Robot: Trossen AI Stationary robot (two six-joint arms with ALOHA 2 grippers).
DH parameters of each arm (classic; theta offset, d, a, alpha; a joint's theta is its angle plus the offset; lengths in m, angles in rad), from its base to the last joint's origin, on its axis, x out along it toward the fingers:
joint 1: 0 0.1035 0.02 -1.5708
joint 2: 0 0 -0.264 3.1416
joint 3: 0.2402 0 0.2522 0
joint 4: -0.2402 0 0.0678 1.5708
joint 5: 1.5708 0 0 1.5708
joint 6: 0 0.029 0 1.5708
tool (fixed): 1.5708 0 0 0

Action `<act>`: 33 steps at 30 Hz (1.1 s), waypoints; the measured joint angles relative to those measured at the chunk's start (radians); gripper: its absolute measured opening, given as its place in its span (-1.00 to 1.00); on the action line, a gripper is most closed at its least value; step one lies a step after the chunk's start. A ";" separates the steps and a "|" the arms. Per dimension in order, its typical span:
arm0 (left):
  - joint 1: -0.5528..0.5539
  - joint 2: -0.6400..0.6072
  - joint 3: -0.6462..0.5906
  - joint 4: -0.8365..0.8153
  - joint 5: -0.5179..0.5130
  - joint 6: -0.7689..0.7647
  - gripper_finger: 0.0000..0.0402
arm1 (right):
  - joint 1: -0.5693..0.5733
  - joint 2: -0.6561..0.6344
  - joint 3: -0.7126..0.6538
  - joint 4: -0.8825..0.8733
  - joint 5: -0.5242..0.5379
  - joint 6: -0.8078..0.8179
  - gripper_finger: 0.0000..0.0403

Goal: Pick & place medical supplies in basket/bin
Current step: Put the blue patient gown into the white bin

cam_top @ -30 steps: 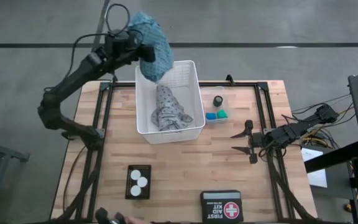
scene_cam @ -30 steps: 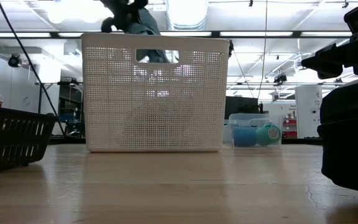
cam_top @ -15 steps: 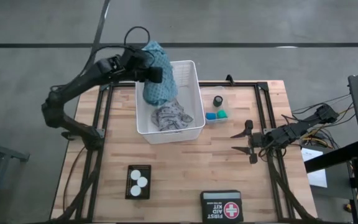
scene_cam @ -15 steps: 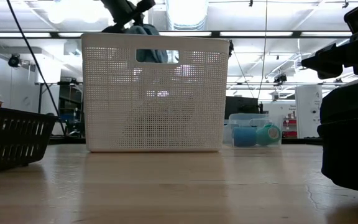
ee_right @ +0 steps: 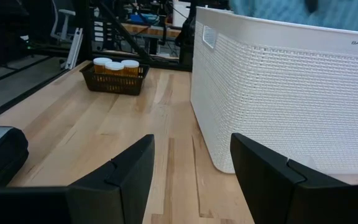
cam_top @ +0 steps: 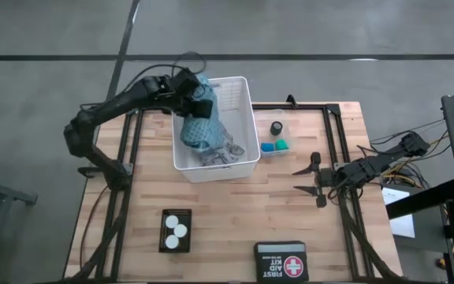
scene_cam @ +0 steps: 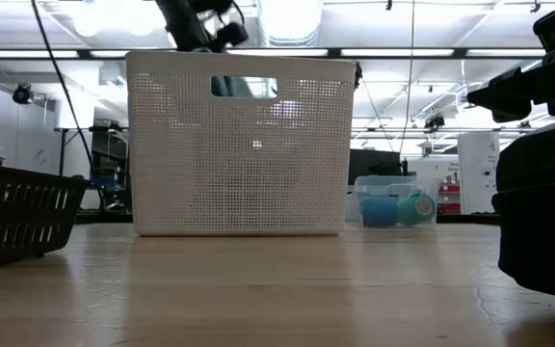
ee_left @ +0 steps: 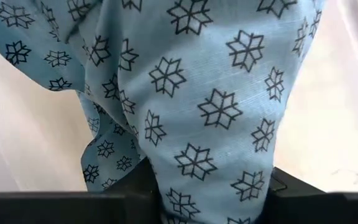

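Note:
A teal-blue cloth with a black star pattern hangs bunched from my left gripper, which is shut on it over the far left part of the white slotted basket. A grey patterned cloth lies on the basket's floor. The low view shows the basket's near wall with my left gripper above its rim. My right gripper waits open at the table's right, level, facing the basket. My left gripper pinches a gathered bunch of the teal cloth between its two fingers, several layers. The fingers slant steeply down from the table's far left. The cloth hangs slack below them inside the basket, over the grey cloth; whether its lower end rests there I cannot tell.
A clear tub with black, blue and green round pieces stands right of the basket. A small black basket with white-capped pill bottles sits near the front left. The black first aid kit lies at the near edge.
My left gripper has come down and toward the near edge, from beyond the basket's far rim to over its inside, tipping steeply downward. The teal cloth, held high above the rim before, has sunk into the basket and now covers much of the grey cloth.

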 joint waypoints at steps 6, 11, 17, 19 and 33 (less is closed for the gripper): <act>-0.004 0.127 0.000 -0.142 0.171 -0.037 -0.36 | 0.000 0.000 0.000 -0.001 0.000 0.000 0.02; -0.006 0.218 0.007 -0.243 0.154 -0.090 -0.36 | 0.000 0.000 0.000 -0.001 0.000 0.000 0.02; -0.005 0.251 0.003 -0.268 0.058 -0.179 -0.33 | 0.000 0.000 0.000 -0.001 0.000 0.000 0.02; -0.005 0.247 0.002 -0.258 0.052 -0.196 -0.33 | 0.000 0.000 0.000 -0.001 0.000 0.000 0.02; -0.011 0.242 0.101 -0.302 0.097 -0.196 -0.32 | 0.000 0.000 0.000 -0.001 0.000 0.000 0.02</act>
